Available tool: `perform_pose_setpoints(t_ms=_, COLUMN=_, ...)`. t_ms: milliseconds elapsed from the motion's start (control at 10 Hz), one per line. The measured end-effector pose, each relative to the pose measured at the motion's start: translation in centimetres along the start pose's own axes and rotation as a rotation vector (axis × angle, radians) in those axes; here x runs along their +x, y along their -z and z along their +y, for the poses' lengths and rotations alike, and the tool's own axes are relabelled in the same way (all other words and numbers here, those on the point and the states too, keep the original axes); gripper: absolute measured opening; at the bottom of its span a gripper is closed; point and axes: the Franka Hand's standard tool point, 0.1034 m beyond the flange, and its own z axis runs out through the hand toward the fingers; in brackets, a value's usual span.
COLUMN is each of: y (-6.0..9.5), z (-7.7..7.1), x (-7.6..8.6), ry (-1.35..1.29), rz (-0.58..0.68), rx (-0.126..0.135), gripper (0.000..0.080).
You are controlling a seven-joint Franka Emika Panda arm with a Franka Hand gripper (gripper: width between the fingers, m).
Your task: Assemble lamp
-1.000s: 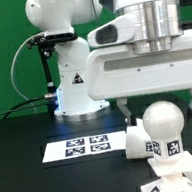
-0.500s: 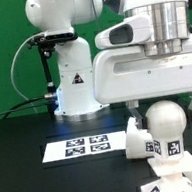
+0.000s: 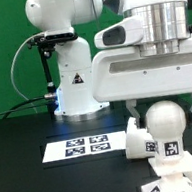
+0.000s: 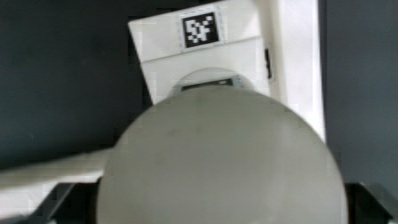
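Observation:
The bulb (image 3: 164,123) stands upright, round head up, with a tag on its neck (image 3: 173,149). My gripper (image 3: 165,111) comes down from above and its dark fingers (image 3: 135,109) sit on either side of the head, shut on it. In the wrist view the bulb's head (image 4: 214,160) fills the middle, with the fingertips (image 4: 64,205) dark at its sides. A white tagged lamp part (image 3: 136,139) lies just beside the bulb at the exterior view's left. Another tagged white part (image 3: 168,184) sits under the bulb at the frame's bottom edge. The wrist view shows a tagged white part (image 4: 201,45) beyond the bulb.
The marker board (image 3: 87,144) lies flat on the black table at the exterior view's left of the lamp parts. The white robot base (image 3: 73,78) with a black cable stands behind it. A green wall closes the back.
The hand has shifted a little toward the exterior view's right and turned slightly. The bulb has moved with it by a few pixels. The other parts have stayed put.

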Motion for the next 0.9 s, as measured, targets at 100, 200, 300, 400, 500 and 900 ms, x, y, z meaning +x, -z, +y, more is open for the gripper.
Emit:
perform_pose_setpoints(t_ms=100, y=0.0, z=0.1, x=0.0, ry=-0.164, rz=-0.002, rx=-0.004, gripper=0.0571)
perform_pose_setpoints(t_ms=200, y=0.0, z=0.2, x=-0.1, ry=-0.299, rz=-0.005, rx=-0.008, gripper=0.0573)
perform_pose_setpoints(t_ms=300, y=0.0, z=0.3, x=0.0, ry=-0.392, rz=-0.01, rx=-0.009, gripper=0.0573)
perform_pose_setpoints(t_ms=400, y=0.0, z=0.4, x=-0.1, ry=-0.557, rz=-0.029, rx=-0.001, gripper=0.0573)
perform_pose_setpoints(t_ms=500, y=0.1, z=0.7, x=0.2, ry=-0.715, rz=-0.064, rx=0.023, gripper=0.0574)
perform_pose_setpoints(t_ms=900, y=-0.1, z=1.4, x=0.1, ry=-0.941, rz=-0.106, rx=0.043, gripper=0.0634)
